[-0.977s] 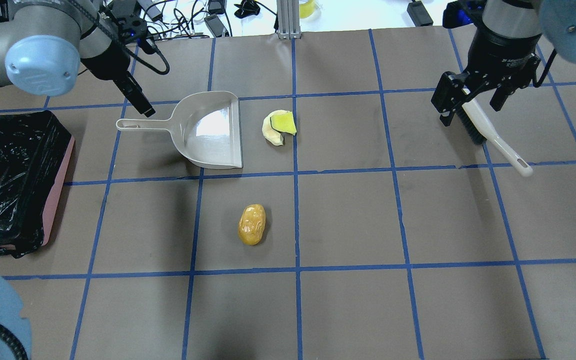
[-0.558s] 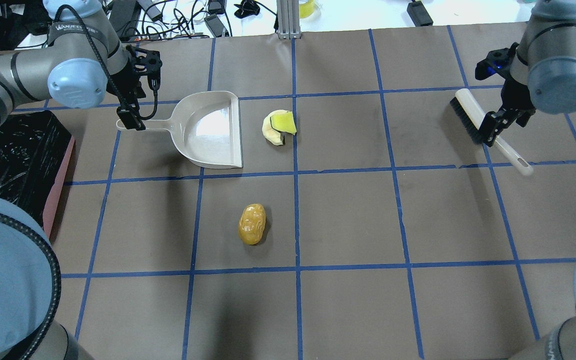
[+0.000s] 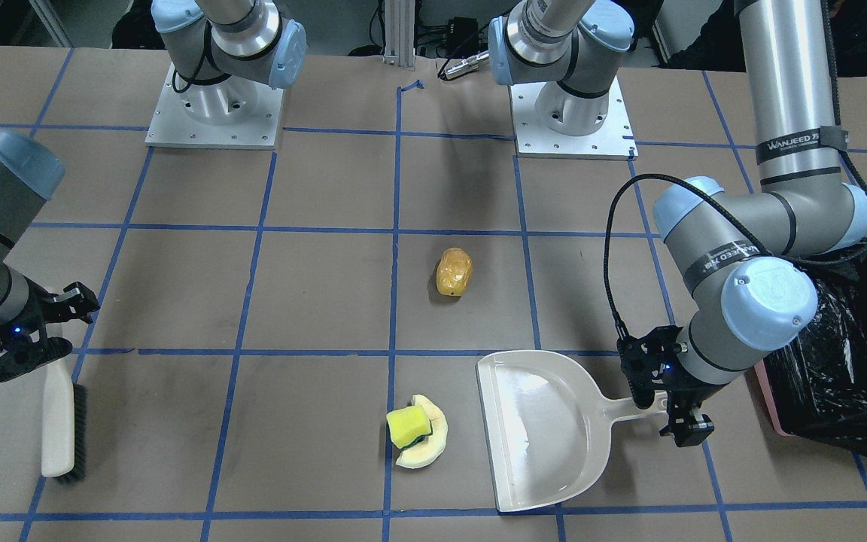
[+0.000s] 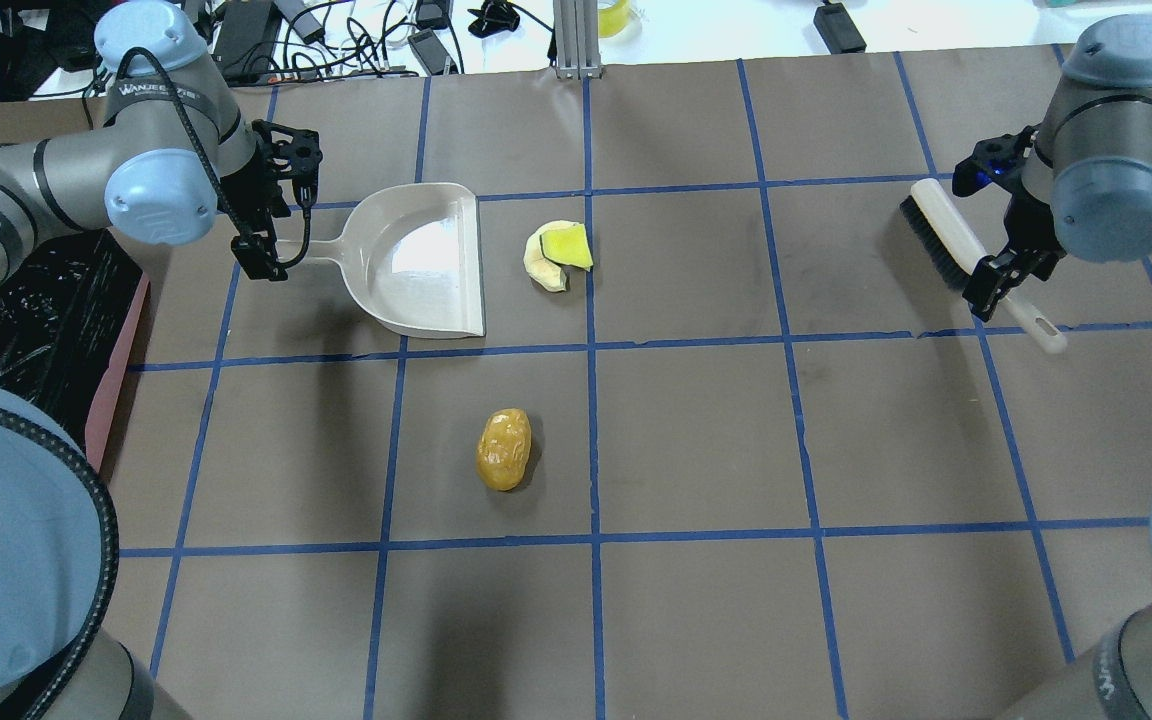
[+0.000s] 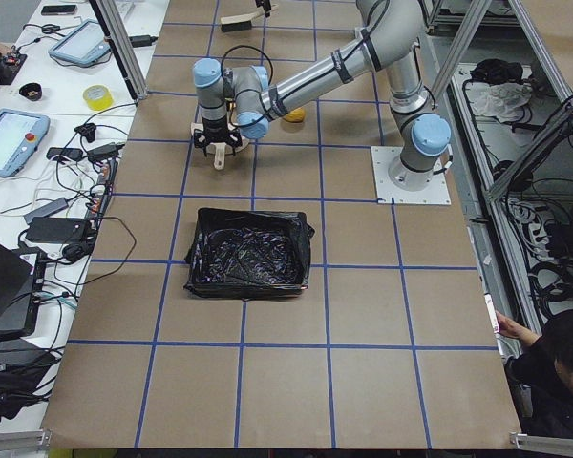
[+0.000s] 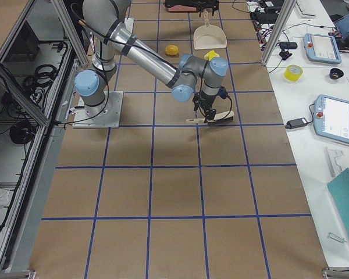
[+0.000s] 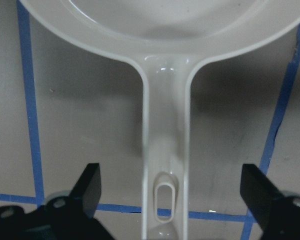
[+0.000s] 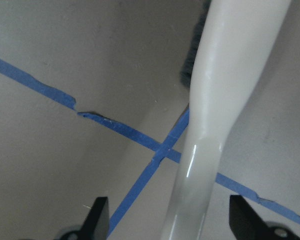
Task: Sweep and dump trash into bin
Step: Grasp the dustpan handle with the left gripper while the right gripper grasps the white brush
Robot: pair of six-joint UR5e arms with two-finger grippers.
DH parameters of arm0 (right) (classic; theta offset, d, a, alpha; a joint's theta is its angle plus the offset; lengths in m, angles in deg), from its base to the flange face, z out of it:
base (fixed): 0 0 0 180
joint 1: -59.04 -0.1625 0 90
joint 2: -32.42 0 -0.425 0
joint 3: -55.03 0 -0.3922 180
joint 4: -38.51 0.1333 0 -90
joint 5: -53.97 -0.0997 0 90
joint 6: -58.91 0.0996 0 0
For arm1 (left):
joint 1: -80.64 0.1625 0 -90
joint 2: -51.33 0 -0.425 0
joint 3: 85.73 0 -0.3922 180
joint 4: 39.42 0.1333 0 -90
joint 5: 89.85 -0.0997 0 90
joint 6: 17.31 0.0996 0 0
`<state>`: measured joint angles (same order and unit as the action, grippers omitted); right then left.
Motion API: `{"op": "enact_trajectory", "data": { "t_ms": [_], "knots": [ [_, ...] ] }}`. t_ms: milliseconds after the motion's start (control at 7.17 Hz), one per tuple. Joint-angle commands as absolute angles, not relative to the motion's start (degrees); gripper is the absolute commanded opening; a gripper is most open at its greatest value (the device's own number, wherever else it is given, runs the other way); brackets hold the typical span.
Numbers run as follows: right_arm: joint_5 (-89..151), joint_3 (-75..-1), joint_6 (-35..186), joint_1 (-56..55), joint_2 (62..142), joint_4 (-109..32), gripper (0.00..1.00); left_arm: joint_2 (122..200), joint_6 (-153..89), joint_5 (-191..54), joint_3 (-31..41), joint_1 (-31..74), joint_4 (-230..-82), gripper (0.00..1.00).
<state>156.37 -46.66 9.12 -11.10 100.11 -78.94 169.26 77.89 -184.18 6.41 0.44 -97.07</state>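
White plastic dustpan (image 4: 426, 262): handle is straddled by the left gripper (image 7: 172, 192), fingers spread, nothing clamped. Brush (image 4: 936, 232) handle is straddled by the right gripper (image 8: 171, 220), also spread wide. Sponge block (image 4: 570, 245) is stacked on the crescent slice (image 4: 539, 272), just beside the dustpan mouth. Potato-like piece (image 4: 504, 449) is set well apart. Bin (image 4: 121, 350) is located at the table's left end.

One word came through: "REALMAN", in white capitals on a black strap (image 3: 798, 143) wrapped round the silver-grey tube of the left robot arm (image 3: 783, 75), seen from the front. Overhead, the same lettering read on the strap (image 4: 158, 92) below the arm's blue cap. A second strap (image 3: 719, 257) nearer the wrist carried print too small to make out.
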Motion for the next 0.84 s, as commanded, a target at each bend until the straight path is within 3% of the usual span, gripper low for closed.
{"op": "enact_trajectory", "data": {
  "t_ms": [0,140,279,419,558,698],
  "knots": [
    [158.4,-47.0,9.5,-10.7,100.1,-78.8,0.71,170.6,76.3,-184.1,6.6,0.5,-96.7,0.92],
    [158.5,-47.0,9.6,-10.6,100.1,-78.8,0.64,170.3,76.0,-184.2,6.6,0.5,-96.7,0.85],
    [158.5,-47.0,9.7,-10.5,100.1,-78.8,0.55,170.2,76.2,-184.2,6.6,0.5,-96.8,0.62],
    [158.5,-47.1,9.8,-10.1,100.1,-78.7,0.41,170.1,76.5,-184.2,6.6,0.5,-96.8,0.29],
    [158.4,-47.2,9.9,-10.0,100.1,-78.8,0.30,169.9,76.9,-184.2,6.6,0.5,-96.8,0.14],
    [158.1,-47.2,10.0,-10.0,100.2,-78.8,0.26,170.0,77.1,-184.1,6.6,0.5,-96.8,0.05]
  ]
}}
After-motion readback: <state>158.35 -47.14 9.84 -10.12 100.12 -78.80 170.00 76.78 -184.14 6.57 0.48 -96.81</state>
